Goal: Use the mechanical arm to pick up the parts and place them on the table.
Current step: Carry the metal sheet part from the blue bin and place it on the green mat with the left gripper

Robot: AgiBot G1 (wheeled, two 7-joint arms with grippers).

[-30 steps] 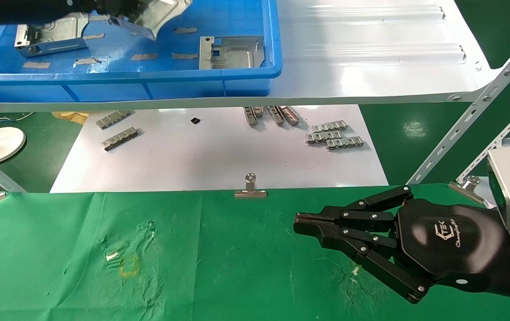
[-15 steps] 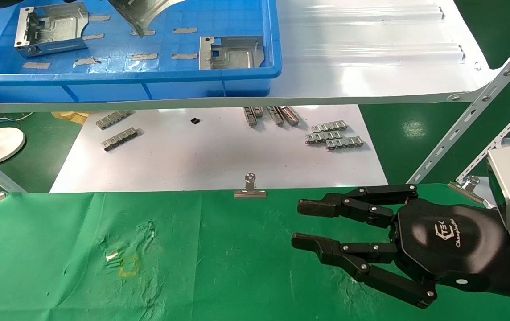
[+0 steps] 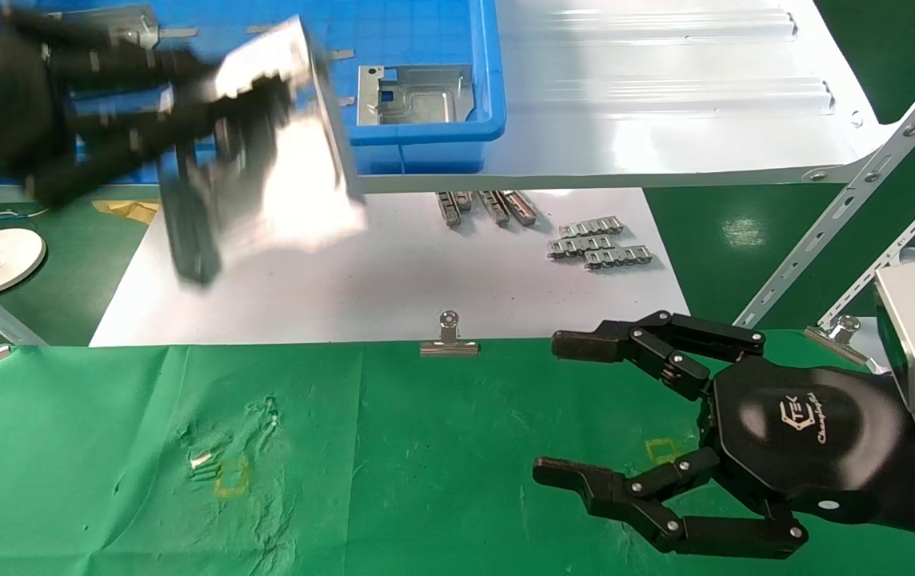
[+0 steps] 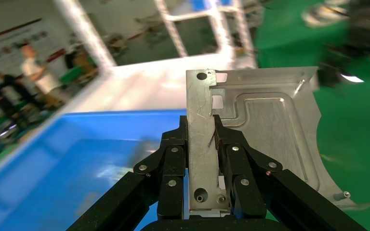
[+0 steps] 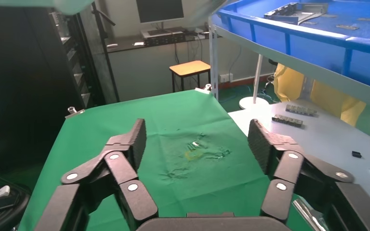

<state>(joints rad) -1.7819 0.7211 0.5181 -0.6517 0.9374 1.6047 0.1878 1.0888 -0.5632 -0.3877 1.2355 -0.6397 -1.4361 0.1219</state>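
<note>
Item: shiny silver stamped sheet-metal part (image 3: 289,152), carried clear of the blue plastic bin (image 3: 425,128).
Left black link-fingered tool (image 4: 203,144) is clamped on the part's folded edge; half a second ago it was at the bin's far side, now it hangs above the white sheet (image 3: 393,288). Part shows embossed groove and square cutouts. Right black tool (image 3: 561,408), fingers now spread wider apart, hovers over the green cloth counter (image 3: 105,448).
</note>
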